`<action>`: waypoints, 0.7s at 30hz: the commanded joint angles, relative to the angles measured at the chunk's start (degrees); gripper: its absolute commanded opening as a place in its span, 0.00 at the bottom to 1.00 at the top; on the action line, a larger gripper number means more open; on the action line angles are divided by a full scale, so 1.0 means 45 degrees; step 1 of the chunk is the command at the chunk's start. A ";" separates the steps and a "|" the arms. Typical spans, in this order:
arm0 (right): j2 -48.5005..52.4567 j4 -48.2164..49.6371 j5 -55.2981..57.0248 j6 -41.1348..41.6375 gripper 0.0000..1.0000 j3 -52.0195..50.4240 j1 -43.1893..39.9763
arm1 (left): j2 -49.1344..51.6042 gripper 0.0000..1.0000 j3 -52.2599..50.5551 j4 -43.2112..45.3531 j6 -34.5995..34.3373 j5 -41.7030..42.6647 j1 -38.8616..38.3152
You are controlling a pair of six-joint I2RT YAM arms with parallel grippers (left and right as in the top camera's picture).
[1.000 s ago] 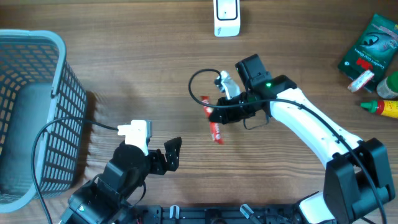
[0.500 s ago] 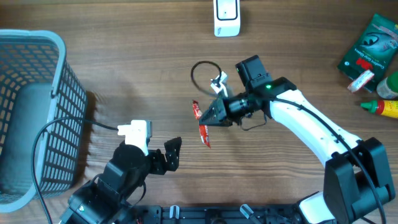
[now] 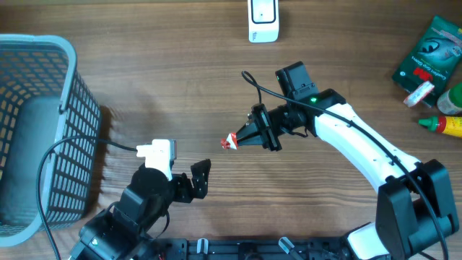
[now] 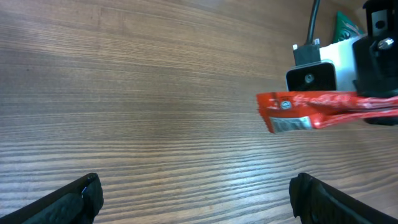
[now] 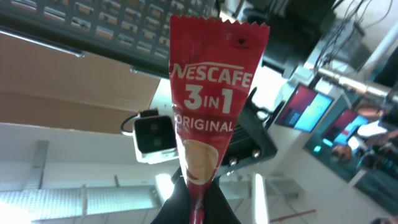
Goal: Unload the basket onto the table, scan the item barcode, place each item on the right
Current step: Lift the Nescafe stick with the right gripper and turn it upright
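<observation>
Locate the Nescafé 3 in 1 Original sachet (image 3: pixel 230 141) on the near side of the white scanner (image 3: pixel 263 20), well apart from it and slightly toward the left arm. The sachet is a narrow, flat stick pack of glossy red film with a serrated end seal. It is off the table, and the right gripper (image 3: pixel 242 139) carries it.

Confirm the right gripper's state. Its black fingers are pressed together on one end of the sachet, and the film creases into a fold at the pinch. In the right wrist view the white lettering faces the camera. In the left wrist view the pack (image 4: pixel 323 112) lies level, with a pale printed panel near its free end; the print is too small to read.

Check the left gripper (image 3: pixel 198 177), which sits nearer the robot than the sachet. Its matte black fingers are spread wide with nothing between them.

The table (image 3: pixel 159 87) is brown, with a fine straight wood grain. A blue basket (image 3: pixel 68 50) of square plastic lattice stands far to the left of the scanner.
</observation>
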 commanded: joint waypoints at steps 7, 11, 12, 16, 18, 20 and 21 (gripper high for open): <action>-0.0019 0.2147 -0.0316 0.6484 0.04 0.0024 -0.0811 | -0.0044 1.00 0.0189 0.0029 0.0282 -0.0165 -0.0024; -0.0010 -0.1127 0.0869 0.6475 0.04 0.0024 -0.1719 | -0.0044 0.99 0.0189 0.0029 0.0282 -0.0165 -0.0024; -0.0010 -0.1831 0.1127 0.6475 0.04 0.0024 -0.1865 | -0.0044 1.00 0.0189 0.0024 0.0282 -0.0165 -0.0024; 0.0175 -0.4376 0.2438 0.6465 0.05 0.0024 -0.2735 | -0.0044 1.00 0.0189 0.0024 0.0282 -0.0165 -0.0024; 0.0408 -0.5115 0.2628 0.6465 0.05 0.0024 -0.2934 | -0.0044 1.00 0.0189 0.0029 0.0282 -0.0165 -0.0024; 0.0699 -0.5659 0.2744 0.6465 0.05 0.0015 -0.2939 | -0.0044 1.00 0.0189 0.0024 0.0282 -0.0165 -0.0024; 0.0835 -0.5897 0.2837 0.6445 0.05 0.0015 -0.2851 | -0.0044 1.00 0.0189 0.0024 0.0277 -0.0165 -0.0024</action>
